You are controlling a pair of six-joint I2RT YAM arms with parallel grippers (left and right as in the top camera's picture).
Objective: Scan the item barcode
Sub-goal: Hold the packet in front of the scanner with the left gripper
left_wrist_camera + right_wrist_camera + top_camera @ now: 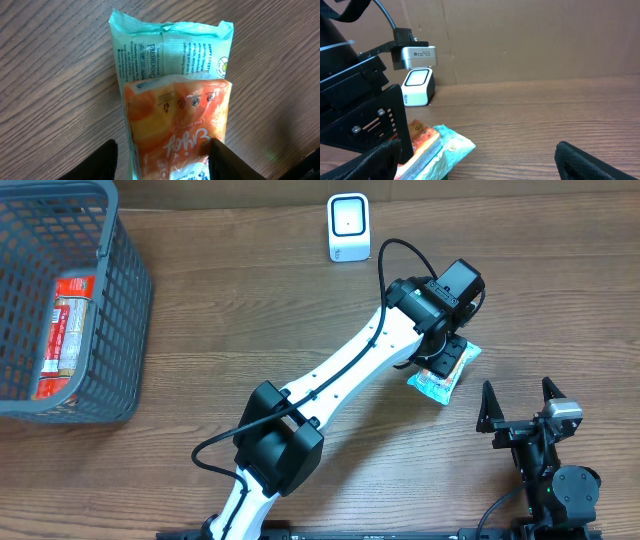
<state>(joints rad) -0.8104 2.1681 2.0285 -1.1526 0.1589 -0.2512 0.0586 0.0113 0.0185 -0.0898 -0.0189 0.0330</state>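
Observation:
Two packets lie stacked on the wooden table: an orange packet on top of a teal wipes packet. From overhead the stack sits right of centre, partly under my left gripper. In the left wrist view the left gripper straddles the orange packet. Its right finger touches the packet's edge, and bare wood shows between the left finger and the packet. A white barcode scanner stands at the back. My right gripper rests wide open near the front right, holding nothing.
A grey plastic basket stands at the far left with a red packet inside. The right wrist view shows the scanner behind the left arm's housing, and a brown wall along the table's back.

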